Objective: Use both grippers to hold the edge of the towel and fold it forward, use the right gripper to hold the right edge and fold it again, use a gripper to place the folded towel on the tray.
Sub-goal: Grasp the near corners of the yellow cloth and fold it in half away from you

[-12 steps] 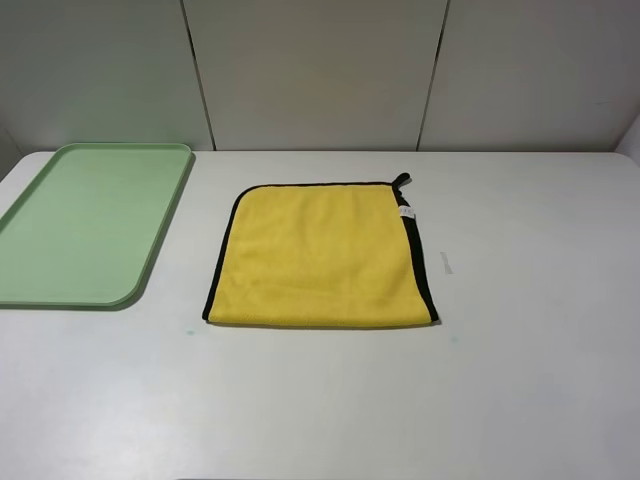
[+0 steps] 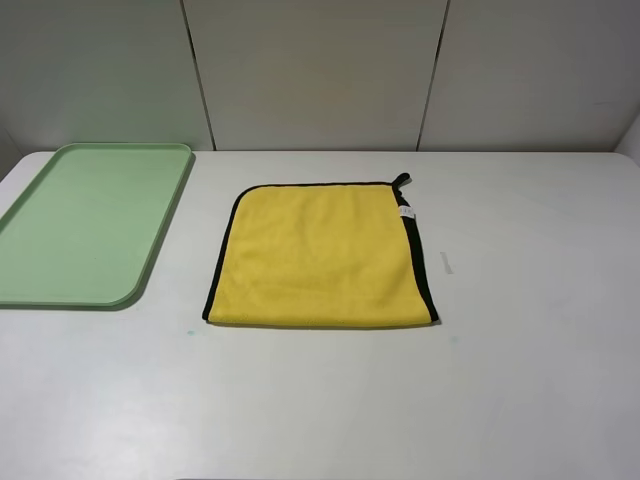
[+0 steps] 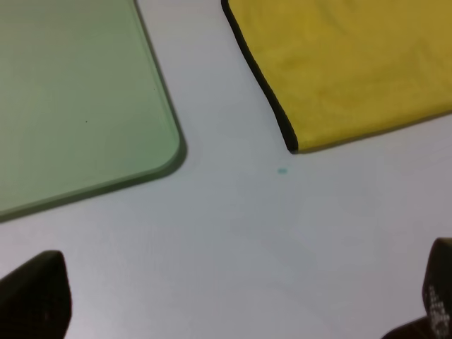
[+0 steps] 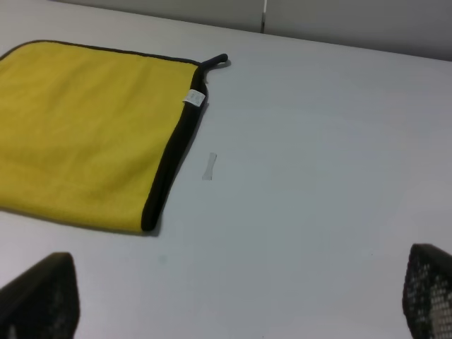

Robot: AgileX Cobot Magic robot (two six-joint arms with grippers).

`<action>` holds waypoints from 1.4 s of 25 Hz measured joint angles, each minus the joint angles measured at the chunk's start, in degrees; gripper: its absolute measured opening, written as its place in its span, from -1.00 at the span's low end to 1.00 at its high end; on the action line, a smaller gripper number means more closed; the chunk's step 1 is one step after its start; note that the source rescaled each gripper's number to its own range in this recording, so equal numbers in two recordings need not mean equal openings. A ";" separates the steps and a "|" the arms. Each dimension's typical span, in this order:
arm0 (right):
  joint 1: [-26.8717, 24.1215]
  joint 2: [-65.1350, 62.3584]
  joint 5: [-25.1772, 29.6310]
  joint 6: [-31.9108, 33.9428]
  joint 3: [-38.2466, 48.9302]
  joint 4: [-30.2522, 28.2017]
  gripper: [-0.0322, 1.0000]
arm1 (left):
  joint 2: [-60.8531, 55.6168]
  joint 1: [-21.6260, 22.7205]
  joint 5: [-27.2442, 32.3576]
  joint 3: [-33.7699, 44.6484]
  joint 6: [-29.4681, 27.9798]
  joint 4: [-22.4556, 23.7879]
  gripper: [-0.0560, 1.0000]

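The yellow towel lies flat on the white table, its black edge running down the right side, with a loop tab and white label at the far right corner. The pale green tray sits at the far left. No arm shows in the high view. In the left wrist view the left gripper is open over bare table, short of the towel's near left corner and the tray's corner. The right gripper is open too, near the towel's near right corner.
A grey panelled wall stands behind the table. A small pale mark lies on the tabletop right of the towel, and a faint green speck by its near left corner.
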 joint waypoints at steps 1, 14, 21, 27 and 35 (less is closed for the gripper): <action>0.00 0.00 0.00 0.00 0.00 0.00 1.00 | 0.00 0.00 0.00 0.00 0.00 0.00 1.00; 0.00 0.00 0.00 0.00 0.00 0.00 1.00 | 0.00 0.00 -0.06 0.00 0.00 -0.04 1.00; 0.00 0.00 0.00 0.00 0.00 0.00 1.00 | 0.00 0.00 -0.06 0.00 0.00 -0.04 1.00; 0.00 0.00 0.00 0.27 0.00 0.00 1.00 | 0.00 0.00 -0.06 0.00 0.00 -0.04 1.00; 0.00 0.00 0.00 3.36 0.00 0.90 1.00 | 0.00 0.00 -0.06 0.00 -0.26 -0.04 1.00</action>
